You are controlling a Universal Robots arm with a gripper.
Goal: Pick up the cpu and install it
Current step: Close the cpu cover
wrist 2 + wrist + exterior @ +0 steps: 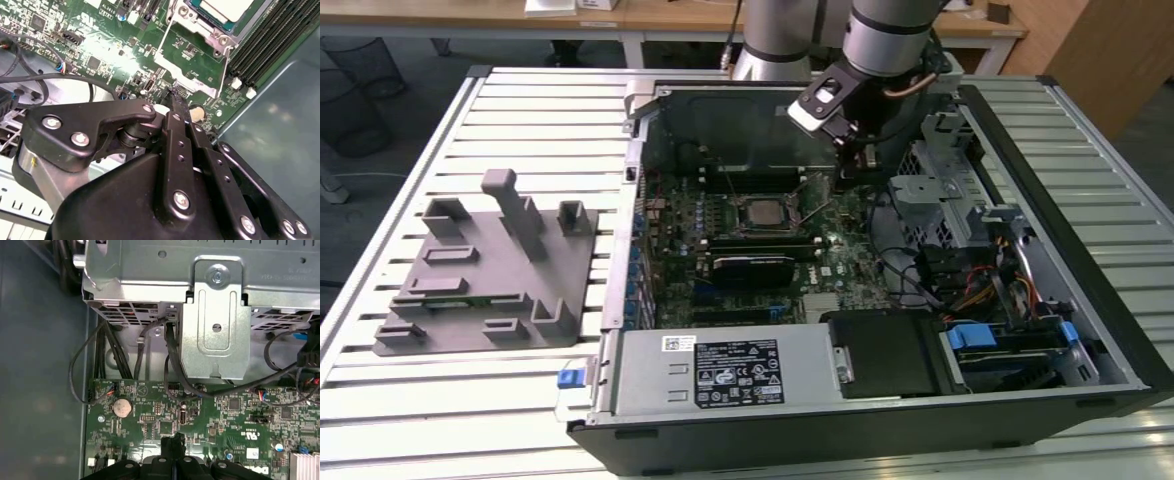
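Observation:
The cpu (761, 212), a small square chip with a shiny silver top, lies in the socket in the middle of the green motherboard (720, 290) inside the open computer case. In the second wrist view the cpu (226, 7) shows with a teal-green rim inside the metal socket frame (192, 65). My gripper (851, 172) hangs over the board just to the exterior view's right of the socket, apart from the chip. Its black fingertips (175, 100) are pressed together with nothing between them. They also show in the first wrist view, where the gripper (172, 444) hovers over the board's edge.
A grey plastic tray (494, 270) with upright posts stands on the slatted table at the exterior view's left. Memory slots (260, 45) run beside the socket. A metal drive cage (215, 315) and black cables (172, 365) crowd the case beside the gripper. The power supply (720, 370) fills the case's near end.

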